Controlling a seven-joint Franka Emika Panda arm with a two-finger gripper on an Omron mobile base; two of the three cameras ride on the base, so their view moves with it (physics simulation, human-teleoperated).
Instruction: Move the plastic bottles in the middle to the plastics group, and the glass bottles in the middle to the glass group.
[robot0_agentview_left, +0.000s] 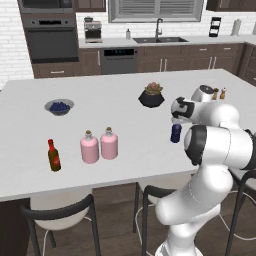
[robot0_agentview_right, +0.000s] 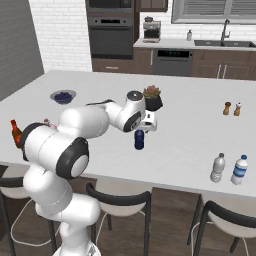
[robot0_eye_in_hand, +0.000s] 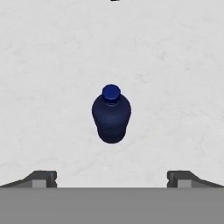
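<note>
A small dark blue bottle (robot0_eye_in_hand: 111, 114) stands upright on the white island counter (robot0_agentview_left: 130, 120), also seen as the dark blue bottle (robot0_agentview_left: 175, 133) (robot0_agentview_right: 139, 139) in both base views. My gripper (robot0_eye_in_hand: 112, 177) hangs open above and to one side of it, fingers wide apart and holding nothing; the gripper (robot0_agentview_left: 176, 120) (robot0_agentview_right: 145, 126) is not yet over the cap. Two pink corked flasks (robot0_agentview_left: 89, 147) (robot0_agentview_left: 109, 143) stand side by side at the left, near a red-brown sauce bottle (robot0_agentview_left: 54, 156). A slim clear-grey bottle (robot0_agentview_right: 217, 167) stands at the right front beside a blue-labelled bottle (robot0_agentview_right: 240, 170).
A dark pot with a succulent (robot0_agentview_left: 151, 95) stands just behind the blue bottle. A bowl of blueberries (robot0_agentview_left: 59, 106) is at the far left, salt and pepper shakers (robot0_agentview_right: 232, 108) at the far right. Stools (robot0_agentview_left: 60, 215) line the counter's front edge.
</note>
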